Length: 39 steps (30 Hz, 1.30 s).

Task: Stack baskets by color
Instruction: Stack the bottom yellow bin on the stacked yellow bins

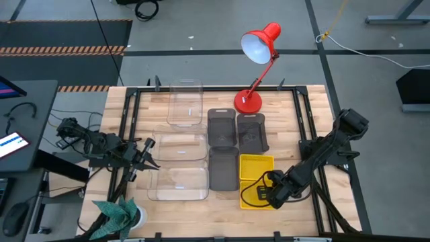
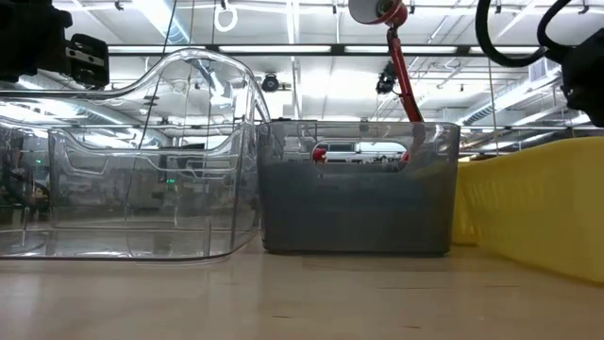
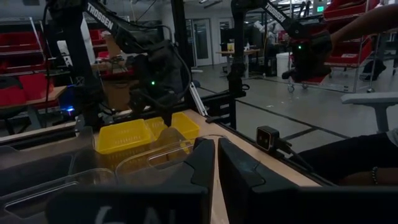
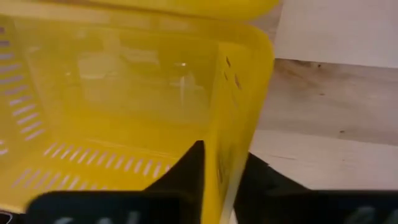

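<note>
Two yellow baskets stand at the table's near right, one (image 1: 256, 167) behind the other (image 1: 255, 196). My right gripper (image 1: 272, 191) points down at the nearer one's right wall and is shut on it. Three dark grey baskets (image 1: 222, 126) (image 1: 252, 131) (image 1: 224, 168) stand on their bottoms mid-table. Three clear baskets (image 1: 185, 104) (image 1: 180, 146) (image 1: 178, 183) stand left of them. My left gripper (image 1: 149, 158) waits shut and level at the table's left edge, touching nothing. My right gripper pinches the nearer yellow basket's right side wall (image 4: 229, 163) at its rim, one finger (image 4: 189, 167) inside the basket and the other (image 4: 267, 180) outside. The fingers come from above, slanting down. The basket stays upright with its bottom on the table.
A red desk lamp (image 1: 250, 101) stands on its base at the far middle, its head (image 1: 259, 44) reaching beyond the far edge. A black frame (image 1: 306, 134) runs along the table's sides. A teal object (image 1: 117, 214) sits at the near left corner.
</note>
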Motion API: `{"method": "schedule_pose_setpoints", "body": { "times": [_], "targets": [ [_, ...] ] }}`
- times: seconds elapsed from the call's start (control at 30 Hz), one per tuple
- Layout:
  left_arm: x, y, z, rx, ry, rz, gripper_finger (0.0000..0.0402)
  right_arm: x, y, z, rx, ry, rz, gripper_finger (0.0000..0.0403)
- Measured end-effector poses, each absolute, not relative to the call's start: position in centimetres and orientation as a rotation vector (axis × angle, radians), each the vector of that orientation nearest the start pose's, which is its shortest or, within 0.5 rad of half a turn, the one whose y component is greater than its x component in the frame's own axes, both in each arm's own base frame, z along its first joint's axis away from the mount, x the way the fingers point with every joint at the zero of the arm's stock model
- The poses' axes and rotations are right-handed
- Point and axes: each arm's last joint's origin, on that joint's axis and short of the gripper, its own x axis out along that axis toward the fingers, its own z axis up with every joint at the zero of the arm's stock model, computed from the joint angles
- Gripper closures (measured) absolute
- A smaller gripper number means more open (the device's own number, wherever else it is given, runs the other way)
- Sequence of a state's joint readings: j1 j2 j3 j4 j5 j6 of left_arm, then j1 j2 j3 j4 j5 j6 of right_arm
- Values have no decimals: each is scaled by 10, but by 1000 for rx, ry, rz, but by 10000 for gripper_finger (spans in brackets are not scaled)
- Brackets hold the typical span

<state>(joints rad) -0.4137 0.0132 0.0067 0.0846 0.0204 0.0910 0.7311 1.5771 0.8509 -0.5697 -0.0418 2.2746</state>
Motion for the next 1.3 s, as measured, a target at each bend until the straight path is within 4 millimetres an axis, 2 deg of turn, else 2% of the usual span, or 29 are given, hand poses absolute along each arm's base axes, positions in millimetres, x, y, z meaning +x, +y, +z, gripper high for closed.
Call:
{"method": "schedule_pose_setpoints", "body": {
  "times": [0.07,0.13,0.3,0.47,0.67,0.83,1.07,1.3],
  "targets": [
    [89,-40,173,74,-95,-430,372,200,181,158,1414,1244,-934,380],
    [89,-40,173,74,-96,-430,369,199,181,160,1407,1258,-918,394],
    [89,-40,173,74,-96,-430,366,195,179,173,1427,1260,-880,388],
    [89,-40,173,74,-95,-430,373,181,173,195,1433,1260,-829,395],
    [89,-40,173,74,-97,-430,375,160,158,219,1419,1115,-836,397],
    [89,-40,173,74,-97,-430,368,155,143,223,1364,1044,-910,396],
    [89,-40,173,74,-97,-430,367,156,125,237,1382,920,-875,396],
    [89,-40,173,74,-97,-430,373,158,107,235,1325,908,-989,396]
  ]
}}
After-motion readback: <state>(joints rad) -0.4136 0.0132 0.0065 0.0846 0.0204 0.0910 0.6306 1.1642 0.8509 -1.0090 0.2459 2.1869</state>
